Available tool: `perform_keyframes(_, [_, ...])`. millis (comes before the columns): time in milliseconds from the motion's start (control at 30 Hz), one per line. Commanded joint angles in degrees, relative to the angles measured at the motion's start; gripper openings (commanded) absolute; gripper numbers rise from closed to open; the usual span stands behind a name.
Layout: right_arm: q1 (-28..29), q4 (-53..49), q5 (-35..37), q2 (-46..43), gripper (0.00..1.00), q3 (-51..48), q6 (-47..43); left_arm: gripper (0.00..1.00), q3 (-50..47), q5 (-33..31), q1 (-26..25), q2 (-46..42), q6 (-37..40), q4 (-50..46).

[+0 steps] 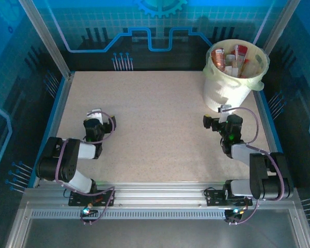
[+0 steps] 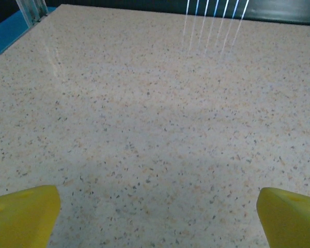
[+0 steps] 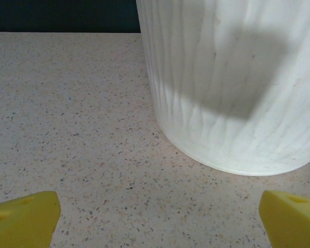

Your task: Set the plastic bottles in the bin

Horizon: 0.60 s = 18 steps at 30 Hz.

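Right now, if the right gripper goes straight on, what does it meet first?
Most likely the side wall of the bin; the right gripper points at it across the table.

Top external: high behind both arm bases (image 1: 90, 196), looking steeply down over the whole desk (image 1: 155, 119). Left wrist: low and close, facing across the desk toward the far wall (image 2: 279, 10). Right wrist: equally low, close against the bin (image 3: 232, 88) wall, shared with the overhead view.

The white bin (image 1: 227, 95), lined with a pale yellow bag (image 1: 250, 82), holds clear plastic bottles (image 1: 232, 61) with red and orange labels; the table (image 1: 155, 119) around it is beige, finely dark-speckled.
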Motion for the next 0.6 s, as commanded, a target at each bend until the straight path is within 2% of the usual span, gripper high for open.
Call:
perform_keyframes(0, [1.73,11.34,1.56,2.64,1.00,-3.40,-2.36,0.99,1.14,0.76,-0.06,0.22,-0.22,2.79])
perform_keyframes(133, [2.80,17.06,4.09,7.71,1.00,-3.81,-2.90,0.99,1.12,0.77,-0.08,0.22,-0.22,2.70])
perform_keyframes(200, [3.05,4.39,7.39,8.20,1.00,2.88,-1.54,0.99,1.10,0.76,-0.06,0.22,-0.20,2.72])
perform_keyframes(267, [3.62,4.25,4.93,8.46,1.00,3.10,-3.20,0.99,1.12,0.83,-0.06,0.22,-0.22,2.73])
perform_keyframes(567, [3.34,4.28,4.29,8.34,1.00,2.98,-3.22,0.99,1.12,0.85,-0.06,0.22,-0.22,2.85])
